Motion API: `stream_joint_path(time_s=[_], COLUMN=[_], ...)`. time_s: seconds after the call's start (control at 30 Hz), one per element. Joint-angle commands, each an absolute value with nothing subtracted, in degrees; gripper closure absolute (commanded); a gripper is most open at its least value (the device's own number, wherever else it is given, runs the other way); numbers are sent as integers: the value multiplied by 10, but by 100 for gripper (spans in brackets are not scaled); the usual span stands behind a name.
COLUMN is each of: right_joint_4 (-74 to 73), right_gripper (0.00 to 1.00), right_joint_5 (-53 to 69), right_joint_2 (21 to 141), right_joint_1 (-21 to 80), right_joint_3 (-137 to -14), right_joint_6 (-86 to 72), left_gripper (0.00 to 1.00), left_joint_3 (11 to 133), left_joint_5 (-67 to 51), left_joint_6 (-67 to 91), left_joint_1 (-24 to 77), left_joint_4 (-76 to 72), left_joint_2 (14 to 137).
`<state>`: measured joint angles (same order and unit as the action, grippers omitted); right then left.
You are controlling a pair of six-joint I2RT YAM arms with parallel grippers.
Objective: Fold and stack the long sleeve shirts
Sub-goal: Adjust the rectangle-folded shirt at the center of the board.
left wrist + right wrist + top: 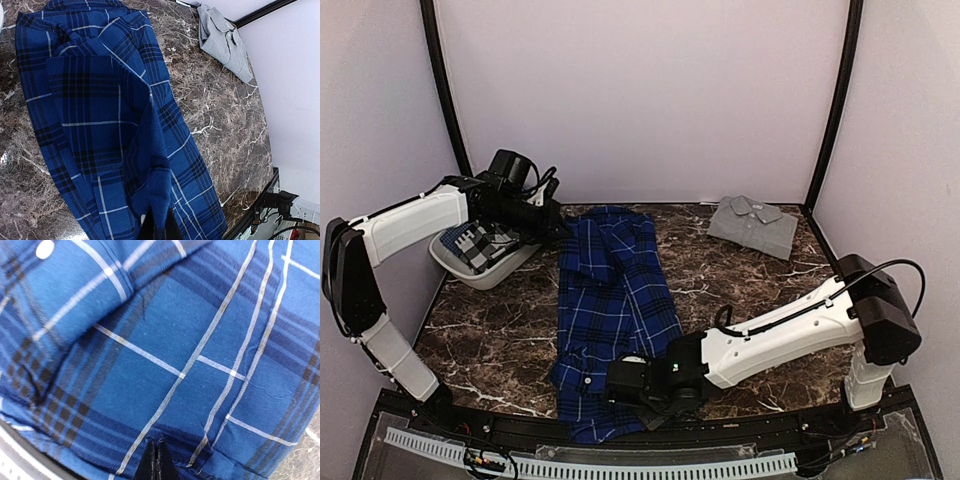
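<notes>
Fingers of the left gripper (159, 231) are clenched on a raised fold of the plaid shirt (100, 115); the left wrist view shows a blue strip of cloth running up into the dark tips. Fingers of the right gripper (157, 461) are pressed together with their tips against the plaid cloth. Whether any cloth is caught between them cannot be told.

The plaid shirt lies as a long, narrowed band on the marble worktop (750, 290), running from the far edge down to the near edge, slightly left of the middle. The left gripper is at the shirt's far end, near the far-left corner. The right gripper sits on the shirt's near end, close to the near edge. One white button (45, 249) shows beside a fold in the right wrist view.

The grey shirt (752, 224) lies folded, collar uppermost, by the far-right corner, well apart from the plaid shirt.

A white tub (498, 274) stands at the left edge near the far-left corner, holding a black-and-white checked cloth (472, 244).
</notes>
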<state>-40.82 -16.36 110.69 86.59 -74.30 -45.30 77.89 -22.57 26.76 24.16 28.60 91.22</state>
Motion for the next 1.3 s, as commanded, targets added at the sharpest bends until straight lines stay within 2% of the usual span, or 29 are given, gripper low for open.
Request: stream_joint_path(time_s=[0.0, 0.33, 0.67, 0.73, 0.9, 1.0, 1.17, 1.27], right_joint_4=[-403, -359, -275, -258, -254, -254, -277, -264], right_gripper=[100, 100, 100, 96, 69, 58, 52, 48], right_joint_5=[-170, -127, -60, -53, -76, -105, -179, -172], right_joint_2=[1064, 1058, 1076, 1062, 1005, 949, 851, 805], right_joint_1=[871, 874, 865, 860, 846, 828, 749, 681], right_joint_3=[-758, -748, -686, -673, -670, -667, -649, -629], right_joint_6=[-444, -423, -417, -421, -419, -417, -419, -402], left_gripper=[100, 100, 100, 100, 100, 100, 100, 100], left_joint_3=[796, 796, 798, 797, 784, 775, 766, 763], left_joint_5=[-223, -226, -236, -240, -261, -269, -293, -302], left_joint_6=[263, 264, 263, 262, 249, 231, 208, 198], left_joint_1=[241, 241, 241, 243, 264, 283, 337, 374], left_joint_4=[295, 294, 295, 296, 295, 305, 325, 333], left_joint_2=[913, 912, 912, 910, 899, 895, 894, 903])
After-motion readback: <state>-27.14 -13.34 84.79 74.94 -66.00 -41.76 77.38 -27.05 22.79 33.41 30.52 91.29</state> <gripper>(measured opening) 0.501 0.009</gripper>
